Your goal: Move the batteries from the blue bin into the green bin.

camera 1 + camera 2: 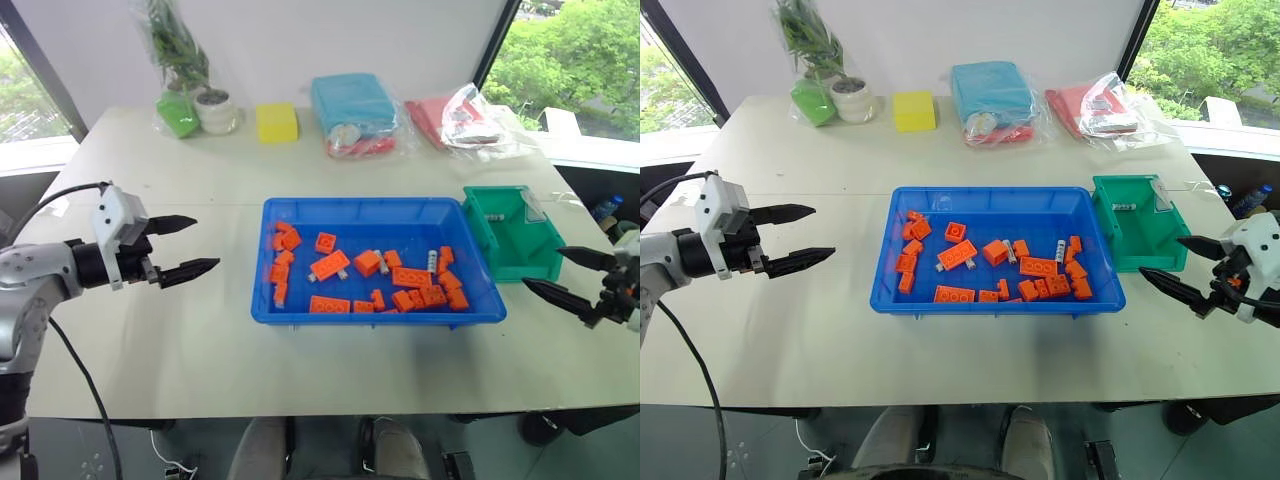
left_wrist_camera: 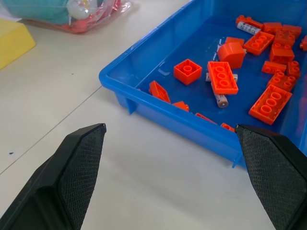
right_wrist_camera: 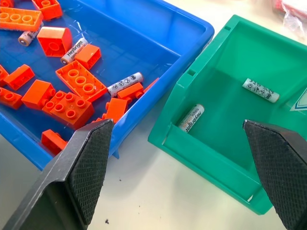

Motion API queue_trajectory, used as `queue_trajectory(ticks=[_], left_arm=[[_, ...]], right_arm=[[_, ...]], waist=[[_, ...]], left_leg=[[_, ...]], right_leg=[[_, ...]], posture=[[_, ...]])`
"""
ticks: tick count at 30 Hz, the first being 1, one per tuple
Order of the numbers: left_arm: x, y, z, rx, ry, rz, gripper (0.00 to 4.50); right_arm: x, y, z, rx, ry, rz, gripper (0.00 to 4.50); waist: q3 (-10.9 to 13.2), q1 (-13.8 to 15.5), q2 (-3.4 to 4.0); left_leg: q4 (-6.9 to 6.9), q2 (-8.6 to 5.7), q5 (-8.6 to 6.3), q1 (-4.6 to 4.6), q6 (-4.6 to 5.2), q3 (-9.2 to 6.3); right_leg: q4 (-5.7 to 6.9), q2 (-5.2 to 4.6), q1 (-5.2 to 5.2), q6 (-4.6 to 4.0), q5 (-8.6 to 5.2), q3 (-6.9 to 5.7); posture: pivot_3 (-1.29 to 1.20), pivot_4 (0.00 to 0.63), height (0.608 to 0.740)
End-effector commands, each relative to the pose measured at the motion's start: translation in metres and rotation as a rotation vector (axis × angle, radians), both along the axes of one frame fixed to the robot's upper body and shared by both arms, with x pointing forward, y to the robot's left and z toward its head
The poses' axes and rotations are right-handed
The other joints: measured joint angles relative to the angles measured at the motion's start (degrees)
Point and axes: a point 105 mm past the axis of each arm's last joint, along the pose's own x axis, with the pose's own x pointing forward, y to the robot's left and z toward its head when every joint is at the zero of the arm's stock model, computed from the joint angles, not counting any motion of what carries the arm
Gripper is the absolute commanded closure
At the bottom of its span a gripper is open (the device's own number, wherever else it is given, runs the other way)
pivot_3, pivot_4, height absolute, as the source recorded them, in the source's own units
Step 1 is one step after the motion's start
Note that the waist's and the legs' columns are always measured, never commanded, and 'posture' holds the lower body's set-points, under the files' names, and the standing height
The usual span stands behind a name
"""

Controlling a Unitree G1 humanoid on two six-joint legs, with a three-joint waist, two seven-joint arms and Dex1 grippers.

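Two white batteries point(image 3: 260, 90) with printed labels lie inside our green bin point(image 3: 225, 158); others sit among orange bricks point(image 3: 81, 84) in the blue bin point(image 1: 300, 305). Our left gripper point(image 1: 185, 247) and right gripper point(image 1: 570, 278) hover with jaws wide apart, empty.

Black lettering that looks like "Heybright" runs along a battery point(image 3: 192, 118) lying in the green bin point(image 3: 211, 158), though it is small and hard to be sure of. The same word shows on a battery point(image 3: 73, 51) among the orange bricks in the blue bin point(image 3: 158, 33). Other batteries carry small marks too fine to read.
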Motion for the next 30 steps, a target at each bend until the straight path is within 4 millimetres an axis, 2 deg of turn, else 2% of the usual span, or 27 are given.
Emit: queue_trajectory(ticks=[1, 19, 23, 27, 30], left_arm=[[-0.003, 0.003, 0.015, 0.014, -0.058, 0.006, 0.0], [-0.004, 0.002, 0.015, 0.009, -0.05, 0.008, 0.0], [-0.004, -0.004, 0.018, -0.002, -0.054, -0.013, 0.0], [-0.01, -0.017, 0.021, -0.008, -0.053, -0.071, 0.0], [-0.016, -0.024, 0.019, -0.004, -0.02, -0.119, 0.0]], right_arm=[[0.002, 0.001, 0.01, -0.009, -0.042, 0.01, 0.06], [0.004, -0.002, 0.011, -0.025, -0.041, 0.014, 0.06], [0.01, 0.001, 0.013, -0.036, -0.037, 0.046, 0.06], [0.027, 0.017, 0.028, -0.061, -0.054, 0.149, 0.06], [0.041, 0.044, 0.039, -0.05, -0.041, 0.299, 0.06]], waist=[[0.0, 0.0, 0.0], [-0.01, 0.02, -0.01], [-0.01, -0.03, -0.01], [0.01, -0.19, 0.03], [0.01, -0.36, 0.02]], left_leg=[[0.0, 0.0, 0.0, 0.0, 0.0, 0.02], [0.02, 0.02, 0.0, 0.0, 0.0, 0.13], [0.02, 0.02, 0.0, 0.0, 0.0, 0.16], [0.06, 0.13, 0.0, -0.01, 0.0, 0.17], [0.06, 0.28, 0.0, 0.01, 0.0, 0.34]], right_leg=[[0.01, 0.0, -0.01, -0.01, 0.01, 0.0], [0.02, 0.02, -0.02, -0.02, 0.05, 0.0], [0.02, 0.03, -0.02, -0.03, 0.06, 0.0], [0.02, 0.01, -0.11, -0.07, 0.11, 0.0], [0.03, 0.05, -0.21, -0.08, 0.23, 0.0]], posture=[[0.0, 0.15, 0.683], [0.0, 0.15, 0.683], [0.0, 0.15, 0.683], [0.0, 0.15, 0.683], [0.0, 0.15, 0.683]])
